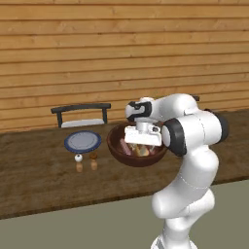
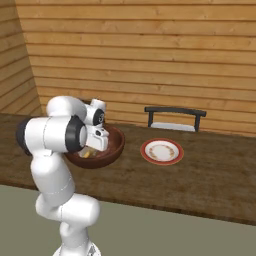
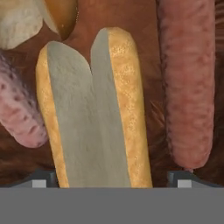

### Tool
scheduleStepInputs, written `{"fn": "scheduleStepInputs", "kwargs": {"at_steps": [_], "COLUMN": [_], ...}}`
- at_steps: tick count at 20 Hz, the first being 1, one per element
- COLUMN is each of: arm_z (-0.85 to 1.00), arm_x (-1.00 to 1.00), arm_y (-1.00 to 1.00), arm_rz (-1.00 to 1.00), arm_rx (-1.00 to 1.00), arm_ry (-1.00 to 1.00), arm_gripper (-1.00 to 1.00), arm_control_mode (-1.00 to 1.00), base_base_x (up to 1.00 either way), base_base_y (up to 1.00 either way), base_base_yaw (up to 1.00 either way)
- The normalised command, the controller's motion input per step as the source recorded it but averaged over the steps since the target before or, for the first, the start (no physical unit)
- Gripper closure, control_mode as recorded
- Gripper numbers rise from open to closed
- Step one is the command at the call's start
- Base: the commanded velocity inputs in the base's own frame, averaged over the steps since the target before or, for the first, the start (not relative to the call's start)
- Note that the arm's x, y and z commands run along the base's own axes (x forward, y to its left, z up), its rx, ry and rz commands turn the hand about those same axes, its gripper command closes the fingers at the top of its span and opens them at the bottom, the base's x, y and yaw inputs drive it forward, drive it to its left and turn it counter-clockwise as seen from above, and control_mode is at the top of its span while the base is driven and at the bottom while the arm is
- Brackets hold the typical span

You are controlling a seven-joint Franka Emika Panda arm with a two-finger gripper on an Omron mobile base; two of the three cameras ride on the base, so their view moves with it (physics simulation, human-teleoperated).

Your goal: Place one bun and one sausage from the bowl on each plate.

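hand view, split bun (image 3: 94,113) lengthwise between end effector (image 3: 111,178) fingertips

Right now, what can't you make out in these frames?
- Bowl contents: in both base views the hand and arm cover most of the inside, so no count of buns or sausages.
- Split bun: hand view's bottom edge cuts off its near end.
- Second bun: cut off at the hand view's top corner.
- Shakers: too small for detail.

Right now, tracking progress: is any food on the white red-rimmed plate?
No, the red-rimmed plate lies bare on the table, right of the bowl.
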Motion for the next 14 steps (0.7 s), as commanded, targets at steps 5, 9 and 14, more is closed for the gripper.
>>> {"fn": "scheduleStepInputs", "kwargs": {"at_steps": [5, 9, 14], "arm_z": [-0.06, 0.59, 0.98], "arm_x": [-0.01, -0.37, -0.47], "arm_y": [-0.03, -0.71, -1.00], "arm_rz": [0.00, -0.04, -0.09], "arm_rx": [0.01, 0.11, 0.00], "arm_ry": [0.01, -0.29, -0.67], "arm_gripper": [1.00, 1.00, 1.00], "arm_control_mode": [-1.00, -1.00, -1.00], "base_base_x": [0.00, 0.00, 0.00], "base_base_y": [0.00, 0.00, 0.00], "base_base_yaw": [0.00, 0.00, 0.00]}}
